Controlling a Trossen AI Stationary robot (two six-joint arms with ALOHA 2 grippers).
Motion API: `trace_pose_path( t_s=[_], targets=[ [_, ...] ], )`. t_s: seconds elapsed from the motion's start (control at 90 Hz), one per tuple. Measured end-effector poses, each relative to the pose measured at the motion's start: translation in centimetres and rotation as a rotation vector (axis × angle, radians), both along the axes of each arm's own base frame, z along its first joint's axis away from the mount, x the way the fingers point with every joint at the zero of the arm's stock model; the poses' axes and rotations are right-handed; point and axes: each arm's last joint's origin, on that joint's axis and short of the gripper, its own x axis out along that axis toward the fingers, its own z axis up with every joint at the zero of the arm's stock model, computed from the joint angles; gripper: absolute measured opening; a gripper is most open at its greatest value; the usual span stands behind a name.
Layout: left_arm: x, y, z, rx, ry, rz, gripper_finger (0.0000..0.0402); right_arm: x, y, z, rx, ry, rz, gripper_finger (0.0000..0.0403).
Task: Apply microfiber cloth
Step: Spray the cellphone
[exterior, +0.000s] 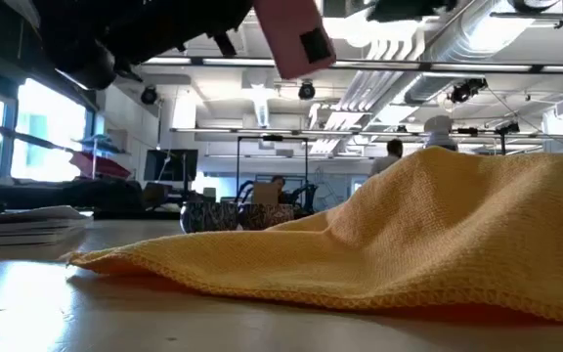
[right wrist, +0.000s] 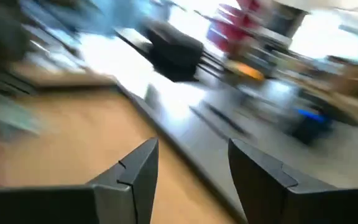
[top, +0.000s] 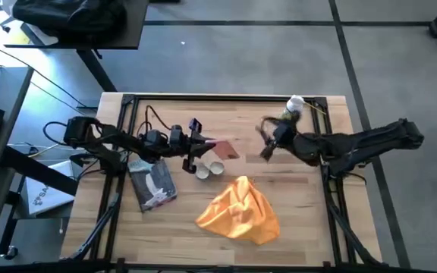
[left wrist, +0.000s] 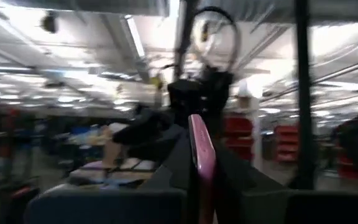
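Note:
The orange-yellow microfiber cloth (top: 237, 211) lies crumpled on the table near the front edge, right of centre, and fills the low view (exterior: 409, 235); no gripper touches it. My left gripper (top: 207, 144) reaches in from the left over the table's middle, shut on a thin pink flat slab (top: 224, 149) that is high above the table in the low view (exterior: 296, 34). My right gripper (top: 266, 140) hangs over the table's far right part, open, with nothing between its fingers (right wrist: 191, 168). My left gripper pinches the pink slab between its two fingers, one on each broad face (left wrist: 202, 163), so its wrist view shows the slab edge-on. The fingers come about level from the table's left. The slab is lifted clear of the table, its free end (top: 232, 151) sticking out toward the right.
Two small round tins (top: 209, 171) stand below the left gripper, just behind the cloth. A grey-and-white flat packet (top: 154, 184) lies at the left. A white-capped bottle (top: 294, 106) stands at the far edge, near the right arm.

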Motion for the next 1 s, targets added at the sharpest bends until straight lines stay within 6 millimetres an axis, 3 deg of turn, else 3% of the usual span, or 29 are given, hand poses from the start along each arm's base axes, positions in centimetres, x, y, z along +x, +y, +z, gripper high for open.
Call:
trace_pose_path(
  t_s=[0.356,0.733,1.0],
  targets=[
    [-0.6,0.0,-1.6,-0.019,0.091,0.010,0.0009,-4.3,-6.6,0.8,0.325,0.155,-0.242,0.0161],
    [-0.6,0.0,-2.0,-0.003,0.127,0.018,0.0009,-7.4,-14.3,0.8,0.512,0.222,-0.258,0.0161],
    [-0.6,0.0,-2.1,0.006,0.140,0.022,0.0016,-8.9,-17.4,0.2,0.622,0.185,-0.230,0.0161]
  ],
)
